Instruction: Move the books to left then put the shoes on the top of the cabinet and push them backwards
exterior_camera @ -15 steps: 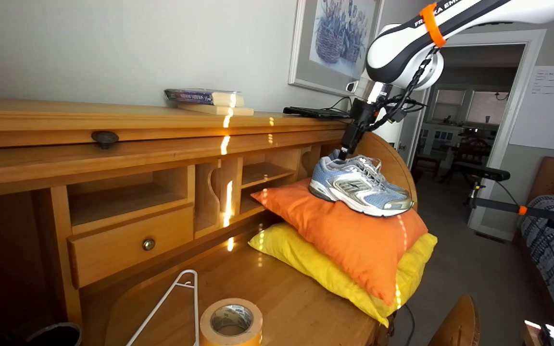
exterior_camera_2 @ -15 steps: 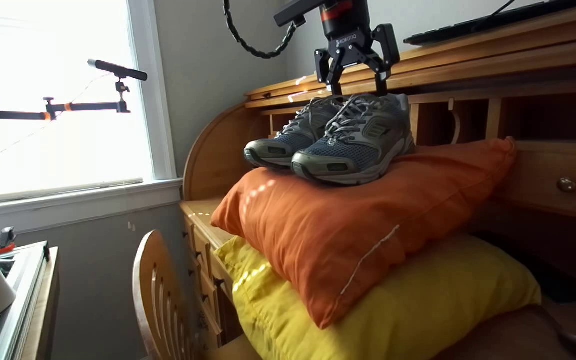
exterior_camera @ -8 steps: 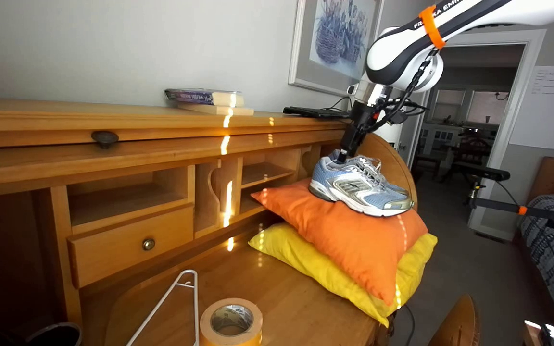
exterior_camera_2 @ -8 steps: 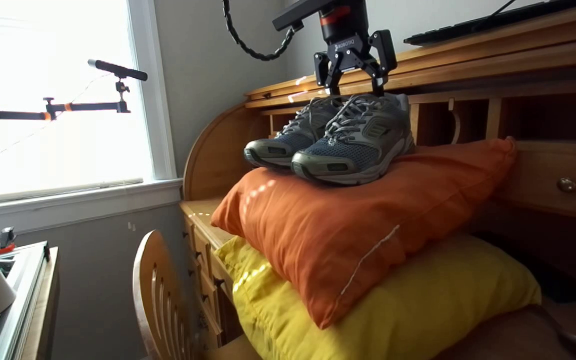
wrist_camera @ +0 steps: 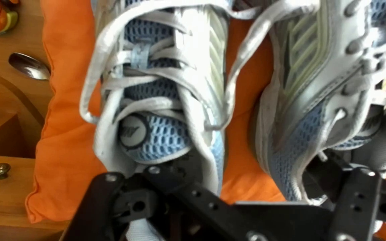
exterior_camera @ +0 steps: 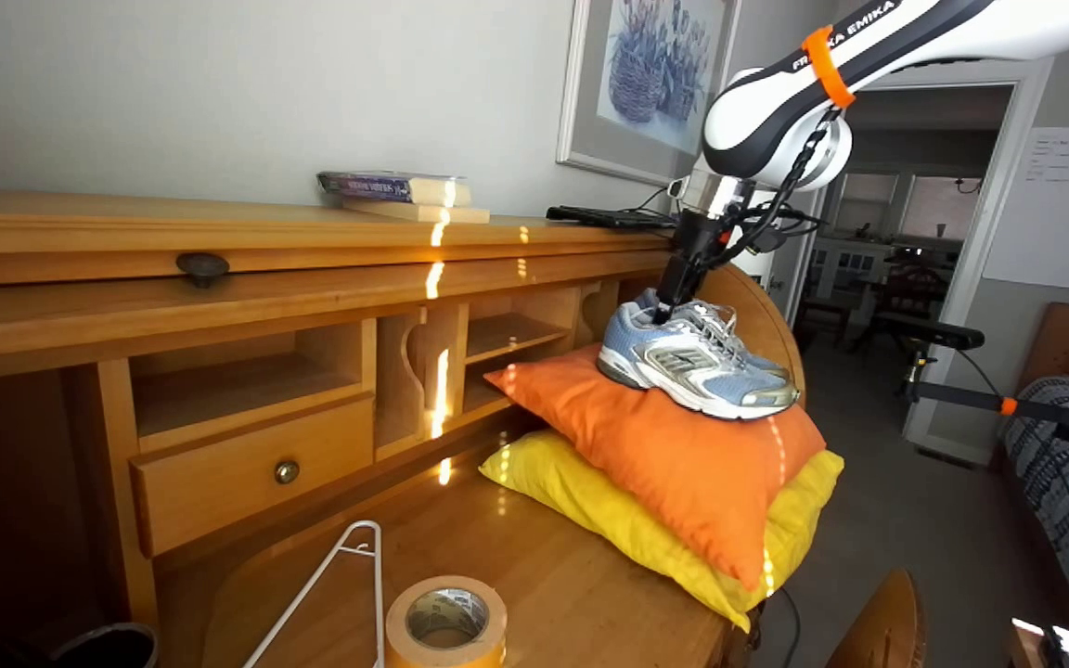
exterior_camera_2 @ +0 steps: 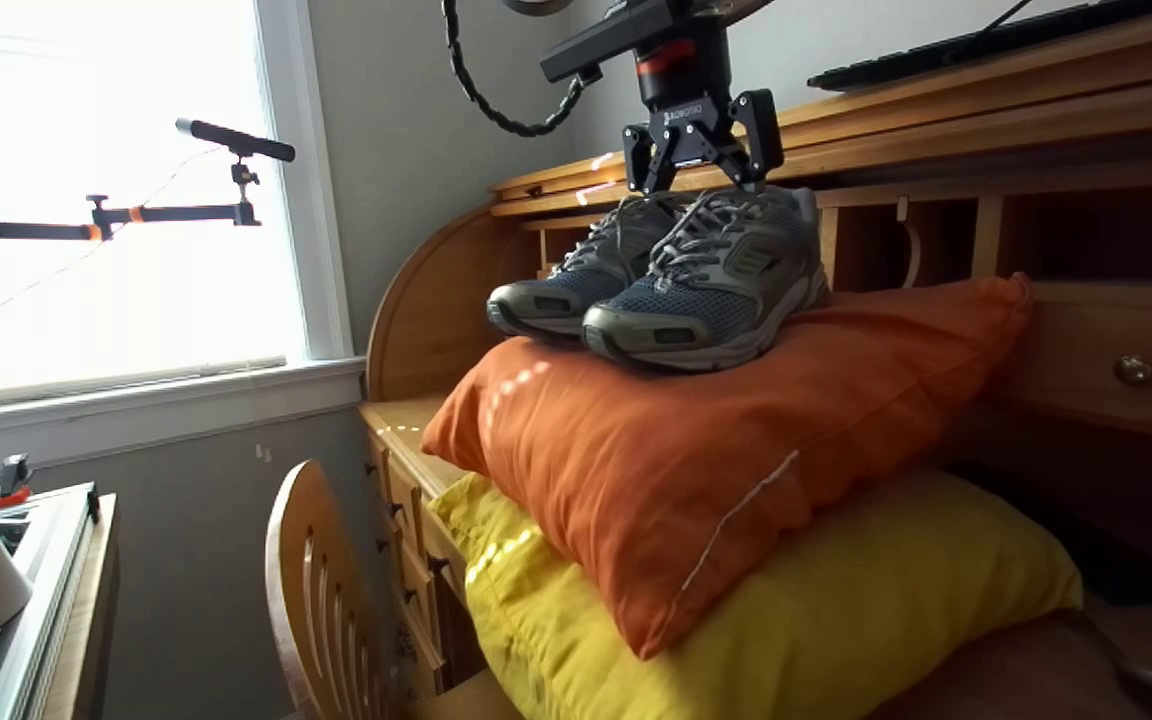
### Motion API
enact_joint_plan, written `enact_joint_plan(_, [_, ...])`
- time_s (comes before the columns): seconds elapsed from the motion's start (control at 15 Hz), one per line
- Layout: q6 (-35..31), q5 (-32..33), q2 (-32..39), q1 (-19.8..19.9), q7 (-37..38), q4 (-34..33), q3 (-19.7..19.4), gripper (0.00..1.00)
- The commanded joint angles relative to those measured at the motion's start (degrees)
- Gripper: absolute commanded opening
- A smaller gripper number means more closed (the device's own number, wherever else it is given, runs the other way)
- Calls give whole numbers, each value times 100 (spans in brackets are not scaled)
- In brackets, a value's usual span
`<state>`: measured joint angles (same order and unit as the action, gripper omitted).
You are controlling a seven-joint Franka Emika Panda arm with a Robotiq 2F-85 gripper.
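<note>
The grey, white and light-blue shoes (exterior_camera: pixel 697 362) stand side by side on the orange cushion, toes away from the cabinet's cubbies; they also show in an exterior view (exterior_camera_2: pixel 706 290) and in the wrist view (wrist_camera: pixel 159 87). My gripper (exterior_camera_2: pixel 703 190) is above their heel ends with its jaws apart. One finger reaches down into each shoe's opening; the fingertips are hidden inside the shoes. The orange cushion shows between the shoes under the gripper. The books (exterior_camera: pixel 400 188) lie as a small stack on the long top of the wooden cabinet (exterior_camera: pixel 312 232), near the wall.
The orange cushion (exterior_camera_2: pixel 736 430) lies on a yellow cushion (exterior_camera_2: pixel 836 600) on the desk surface. A black keyboard (exterior_camera: pixel 611 218) lies on the cabinet top, right of the books. A tape roll (exterior_camera: pixel 446 622) and white hanger (exterior_camera: pixel 363 557) lie in front. A chair (exterior_camera_2: pixel 321 590) stands nearby.
My gripper has moved down, its fingers going deeper into the shoe openings. The jaws still stand apart. The shoes, cushions and books have not visibly moved.
</note>
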<state>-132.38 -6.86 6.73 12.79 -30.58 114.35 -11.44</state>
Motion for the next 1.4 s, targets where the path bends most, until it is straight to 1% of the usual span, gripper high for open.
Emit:
enact_joint_plan(0.0, [64,-46,35,68,53,41,63,66])
enact_joint_plan(0.13, [30,-42,45,69,62,42,73,49])
enact_joint_plan(0.2, [18,-42,45,70,68,38,75,42])
enact_joint_plan(0.53, [-25,-59,5,64,85,-4,83,3])
enact_joint_plan(0.6, [-20,-86,-12,64,75,-21,89,1])
enact_joint_plan(0.73, [-1,-154,-60,64,67,-60,103,4])
enact_joint_plan(1.13, [160,-183,-210,33,224,-110,102,4])
enact_joint_plan(1.33, [413,-162,-329,6,280,-137,119,4])
